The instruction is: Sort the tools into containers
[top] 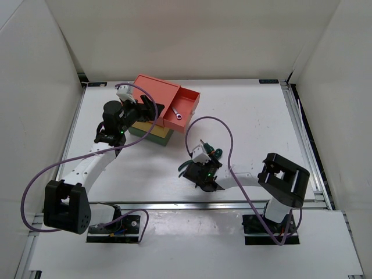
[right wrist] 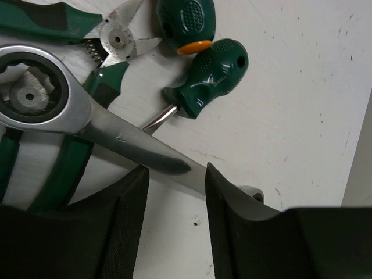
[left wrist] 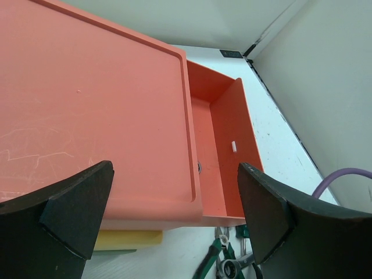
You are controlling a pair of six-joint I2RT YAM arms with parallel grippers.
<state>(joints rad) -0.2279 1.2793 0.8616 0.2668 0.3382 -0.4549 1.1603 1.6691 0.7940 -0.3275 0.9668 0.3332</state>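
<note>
The three boxes are stacked at the back left, the salmon-red box (top: 152, 93) on a yellow one (top: 158, 135) and a dark green one (top: 139, 131). The salmon-red drawer (top: 187, 99) is pulled out, and a silver wrench (top: 177, 113) lies in it. My left gripper (left wrist: 174, 197) hangs open over the salmon box top (left wrist: 93, 104), holding nothing. On the table lie a second silver wrench (right wrist: 104, 131), two green screwdrivers (right wrist: 209, 72), and pliers (right wrist: 116, 40). My right gripper (right wrist: 177, 174) is open just above that wrench's shaft; the right finger (right wrist: 232, 203) covers part of it.
The tool pile (top: 210, 154) lies mid-table in front of the open drawer. White walls enclose the table on three sides. A purple cable (top: 224, 131) loops above the right arm. The pliers (left wrist: 218, 253) and wrench (left wrist: 231, 268) also show below the drawer in the left wrist view.
</note>
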